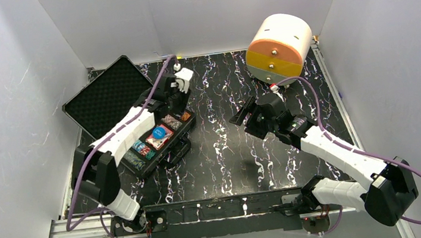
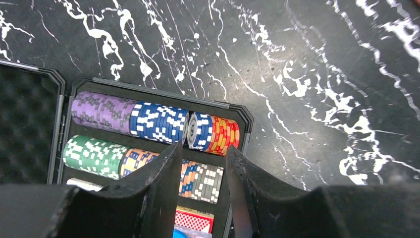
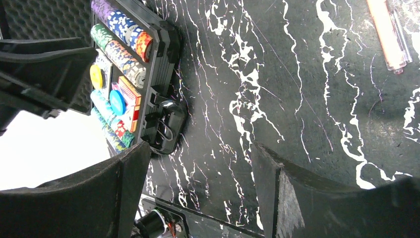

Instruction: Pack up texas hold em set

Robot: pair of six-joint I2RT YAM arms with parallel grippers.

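The black hard case (image 1: pixel 179 149) lies open at the left, its foam-lined lid (image 1: pixel 107 98) tilted back. Rows of multicoloured chips (image 2: pixel 148 121) fill the compartments, with a red-backed card deck (image 2: pixel 194 220) and a blue round button (image 1: pixel 160 133) beside them. My left gripper (image 1: pixel 175 99) hovers over the far end of the case, only partly open and empty; in the left wrist view (image 2: pixel 203 158) its jaws stand apart above the chip rows. My right gripper (image 1: pixel 243 112) is open and empty over the bare tabletop, to the right of the case (image 3: pixel 163 44).
A big orange-and-white cylinder (image 1: pixel 279 47) stands at the back right. A thin orange-red pen (image 3: pixel 389 34) lies on the black marbled tabletop (image 1: pixel 224 153) near it. White walls close in the left, back and right sides.
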